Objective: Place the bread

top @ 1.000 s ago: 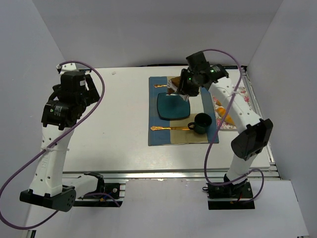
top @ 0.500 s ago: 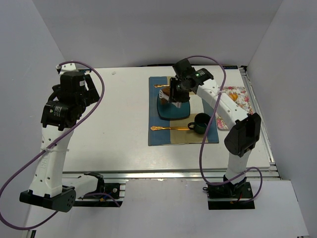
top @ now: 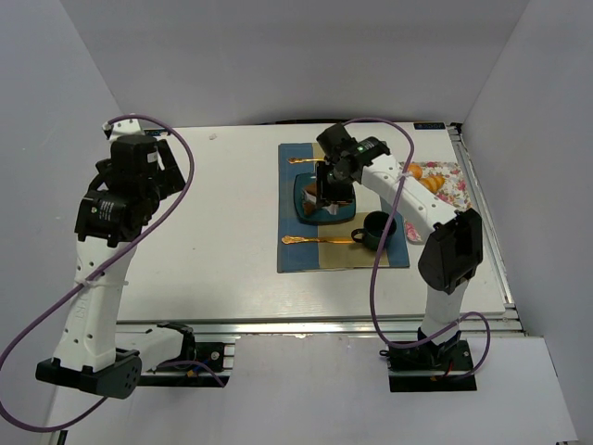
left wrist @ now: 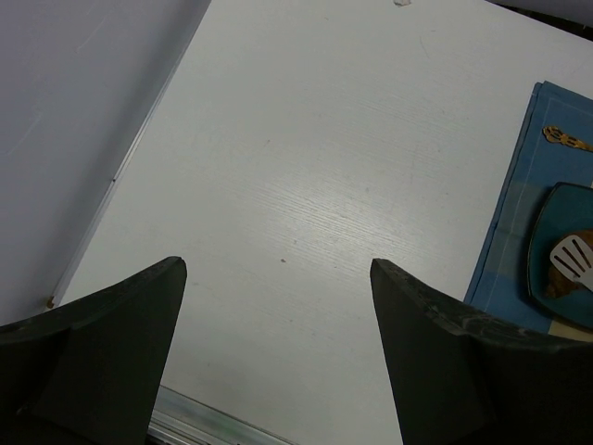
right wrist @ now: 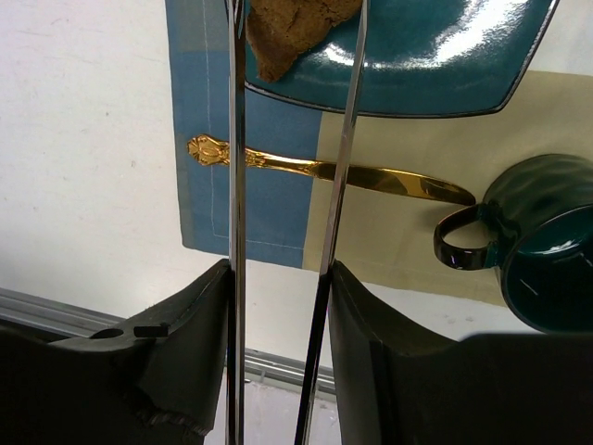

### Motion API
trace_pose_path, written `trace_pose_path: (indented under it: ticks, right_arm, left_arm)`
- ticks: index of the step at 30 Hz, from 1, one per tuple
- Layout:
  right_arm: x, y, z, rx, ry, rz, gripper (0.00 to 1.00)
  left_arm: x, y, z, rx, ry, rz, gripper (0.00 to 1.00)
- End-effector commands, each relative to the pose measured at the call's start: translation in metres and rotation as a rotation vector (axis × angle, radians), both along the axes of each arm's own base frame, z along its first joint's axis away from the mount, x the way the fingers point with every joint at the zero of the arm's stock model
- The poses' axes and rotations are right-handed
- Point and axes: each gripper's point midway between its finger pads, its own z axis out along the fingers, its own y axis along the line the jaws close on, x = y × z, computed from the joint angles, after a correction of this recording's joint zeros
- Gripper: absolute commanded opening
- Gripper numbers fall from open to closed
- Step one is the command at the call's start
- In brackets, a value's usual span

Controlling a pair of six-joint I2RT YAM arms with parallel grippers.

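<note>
Bread (right wrist: 289, 32) pinched betw tongs (right wrist: 235, 185) at teal plate (right wrist: 445, 65); R gripper (right wrist: 278, 278) clamped on tongs, L gripper (left wrist: 276, 278) wide open, empty.

A robotics lab test cell: 2 white arms, left (top: 102, 269) and right (top: 417, 199), are bolted to an aluminium rail (top: 306, 324) at the near edge of a white table (top: 232, 241). Purple cables (top: 37, 324) loop from the arms, and plain grey panels (top: 278, 56) wall in 3 sides. The blue placemat (top: 289, 250), teal plate (top: 301, 206), gold cutlery (top: 320, 240) and green mug (top: 377, 231) make a staged place setting.
</note>
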Motion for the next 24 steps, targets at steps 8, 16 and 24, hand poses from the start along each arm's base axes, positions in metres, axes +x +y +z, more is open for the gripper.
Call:
trace_pose_path:
  ticks: [8,16,24]
  right_arm:
    - [0.002,0.005,0.000,0.001,-0.019,0.002,0.51]
    - [0.005,0.006,0.009,0.011,-0.044,-0.012,0.59]
    - [0.013,0.007,0.029,0.024,-0.092,-0.031,0.61]
  left_arm:
    - [-0.011,0.005,0.010,0.001,-0.036,0.018,0.92]
    - [-0.011,0.004,0.010,-0.002,-0.035,0.014,0.92]
    - [-0.010,0.004,0.009,-0.002,-0.034,0.013,0.92]
